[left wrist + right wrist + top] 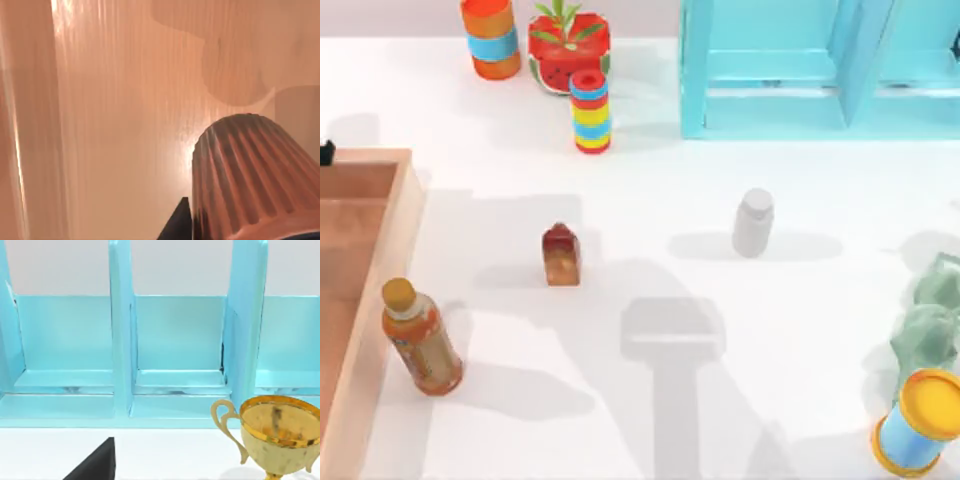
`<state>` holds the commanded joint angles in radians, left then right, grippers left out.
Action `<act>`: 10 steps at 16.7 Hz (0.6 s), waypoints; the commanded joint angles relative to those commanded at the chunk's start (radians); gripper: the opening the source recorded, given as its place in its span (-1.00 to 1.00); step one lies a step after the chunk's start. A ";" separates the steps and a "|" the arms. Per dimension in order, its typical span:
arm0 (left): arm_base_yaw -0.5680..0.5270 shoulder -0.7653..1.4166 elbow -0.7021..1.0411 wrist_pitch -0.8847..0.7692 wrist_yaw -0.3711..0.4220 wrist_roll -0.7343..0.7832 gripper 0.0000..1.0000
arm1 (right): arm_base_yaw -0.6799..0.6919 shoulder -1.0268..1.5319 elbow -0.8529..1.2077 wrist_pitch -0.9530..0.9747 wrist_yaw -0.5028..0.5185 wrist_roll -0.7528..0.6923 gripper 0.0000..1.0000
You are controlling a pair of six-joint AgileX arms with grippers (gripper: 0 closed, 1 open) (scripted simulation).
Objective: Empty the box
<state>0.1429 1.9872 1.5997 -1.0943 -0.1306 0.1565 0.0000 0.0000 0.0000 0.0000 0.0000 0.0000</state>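
Note:
The box (408, 215) is a shallow tray of reddish-brown wood at the table's left edge, cut off by the top view's border. In the left wrist view its wooden floor (115, 125) lies close below. A ribbed bottle cap (255, 175) stands right in front of that camera, beside a dark part of my left gripper (175, 225). An orange bottle (420, 337) stands on the table just outside the box's right wall. A small red-brown bottle (561, 254) and a white bottle (753, 222) stand farther right. A dark part of my right gripper (95, 465) faces the shelf.
A turquoise shelf unit (800, 70) stands at the back right, with a gold trophy cup (275, 435) in front of it. Striped cans (590, 112) and a watermelon pot (568, 50) stand at the back. Green figures (925, 335) and a yellow-lidded can (920, 420) sit at the right.

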 joint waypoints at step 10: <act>-0.006 -0.068 0.236 -0.395 0.134 0.007 -1.00 | 0.000 0.000 0.000 0.000 0.000 0.000 1.00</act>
<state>0.1372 1.9187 1.8356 -1.4894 0.0029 0.1637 0.0000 0.0000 0.0000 0.0000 0.0000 0.0000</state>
